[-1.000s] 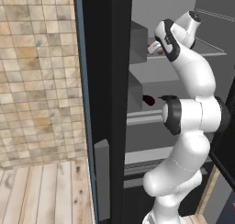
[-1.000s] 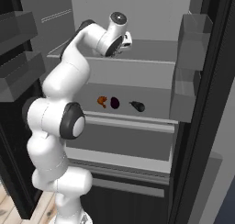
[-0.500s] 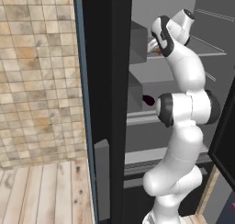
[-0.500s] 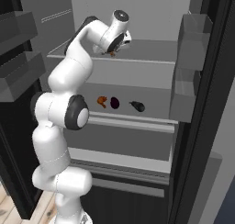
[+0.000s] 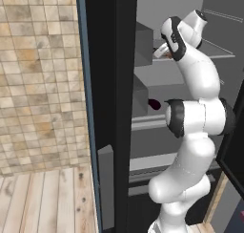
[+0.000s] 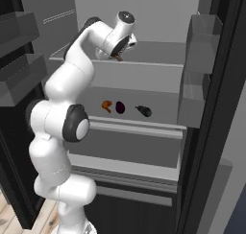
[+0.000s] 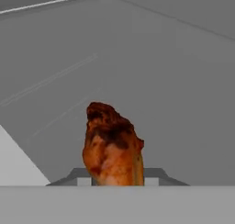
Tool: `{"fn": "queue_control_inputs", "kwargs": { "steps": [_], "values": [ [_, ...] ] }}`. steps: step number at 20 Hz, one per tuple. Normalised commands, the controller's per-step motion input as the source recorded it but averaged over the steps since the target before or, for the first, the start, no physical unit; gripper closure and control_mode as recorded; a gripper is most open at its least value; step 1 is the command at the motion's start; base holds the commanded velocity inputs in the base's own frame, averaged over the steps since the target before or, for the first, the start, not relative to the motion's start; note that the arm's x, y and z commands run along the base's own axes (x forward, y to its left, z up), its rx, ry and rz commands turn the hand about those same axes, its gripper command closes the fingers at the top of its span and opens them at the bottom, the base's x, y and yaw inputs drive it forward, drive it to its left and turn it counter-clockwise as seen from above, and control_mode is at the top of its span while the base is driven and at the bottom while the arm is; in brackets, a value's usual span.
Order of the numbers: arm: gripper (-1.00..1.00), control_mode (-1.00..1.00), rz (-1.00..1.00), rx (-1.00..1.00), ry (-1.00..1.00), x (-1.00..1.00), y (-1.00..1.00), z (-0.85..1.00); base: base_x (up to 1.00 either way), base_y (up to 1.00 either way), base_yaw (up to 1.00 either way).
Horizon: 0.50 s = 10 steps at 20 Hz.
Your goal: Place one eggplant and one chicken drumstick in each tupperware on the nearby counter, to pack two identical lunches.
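While drawing the gripped drumstick (image 7: 112, 147) out from the upper fridge shelf (image 6: 158, 71), gripper (image 6: 116, 57) nearly shut, tips flanking the meat at its lower end. Likely light and stiff, greasy skin apt to slip, irregular bulges, so best pinched across the thick meaty middle rather than the narrow bone end. Below that shelf, farther down: a second drumstick (image 6: 106, 106), an eggplant (image 6: 120, 107) just beside it, another eggplant (image 6: 143, 111) a little apart, all lying loose on the lower shelf.
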Motion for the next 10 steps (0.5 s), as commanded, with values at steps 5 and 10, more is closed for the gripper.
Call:
{"fn": "queue_control_inputs", "kwargs": {
  "steps": [5, 10],
  "values": [
    [1.00, -1.00, -0.05, -0.01, -0.56, -0.99, 0.03, -0.90, 0.00, 0.00, 0.00],
    [1.00, -1.00, -0.04, 0.00, -0.13, -1.00, 0.41, -0.19, 0.00, 0.00, 0.00]
  ]
}}
